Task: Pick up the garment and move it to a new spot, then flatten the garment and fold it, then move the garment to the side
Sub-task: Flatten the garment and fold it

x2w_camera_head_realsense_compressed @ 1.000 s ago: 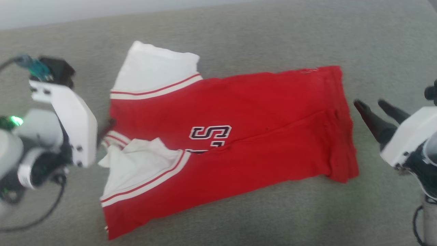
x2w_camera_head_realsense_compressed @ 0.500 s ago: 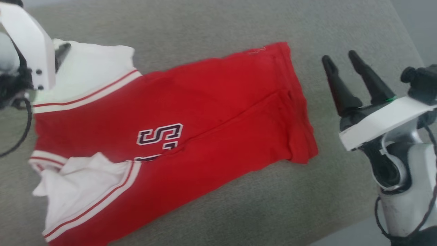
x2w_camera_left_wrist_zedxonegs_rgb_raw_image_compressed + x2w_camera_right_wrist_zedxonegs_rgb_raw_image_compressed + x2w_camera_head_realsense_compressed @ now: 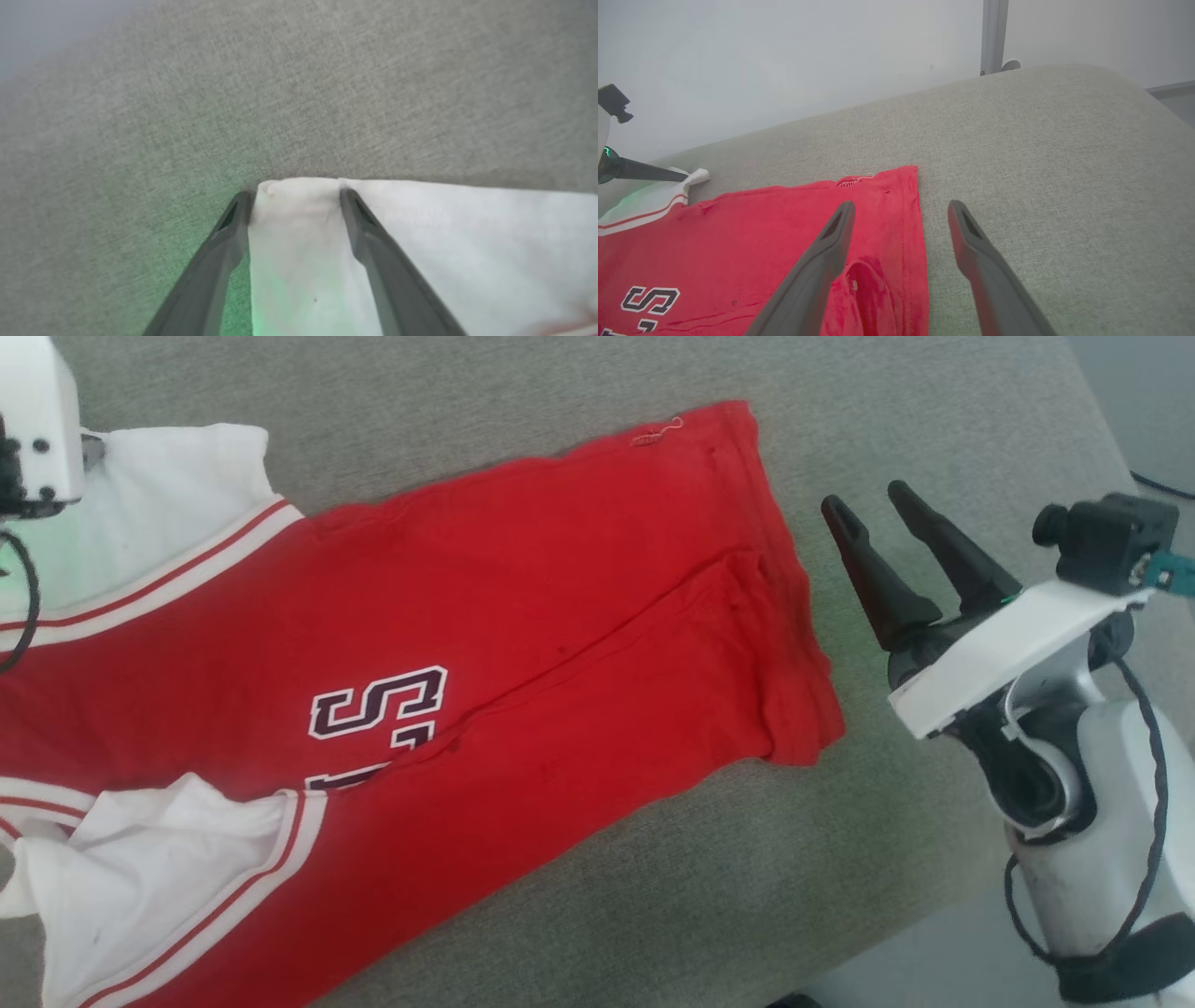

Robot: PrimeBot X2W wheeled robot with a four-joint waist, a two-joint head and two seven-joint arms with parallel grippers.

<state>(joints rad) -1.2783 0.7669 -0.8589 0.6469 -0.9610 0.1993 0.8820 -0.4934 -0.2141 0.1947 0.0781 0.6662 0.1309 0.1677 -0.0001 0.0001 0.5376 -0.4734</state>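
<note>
Red garment (image 3: 560,616): lies folded lengthwise on the grey upholstered surface (image 3: 579,392), white sleeves towards the robot's left, hem (image 3: 784,644) towards its right.
Left jaws: wide open and holding nothing; the fingers (image 3: 210,261) straddle the corner of the far white sleeve (image 3: 299,242).
Right jaws: wide open and empty, just beside the hem; in the right wrist view one finger (image 3: 822,261) hangs over the red cloth and the other over bare upholstery.
Risk, left: closing on so little sleeve corner may let it slip out, or lift the sleeve alone.
Risk, right: closing here would catch only air.
Risk, move: uneven grips would probably pull the folds open.
Risk, edge: the surface's rounded edge (image 3: 934,896) is near, so cloth could slide off.
</note>
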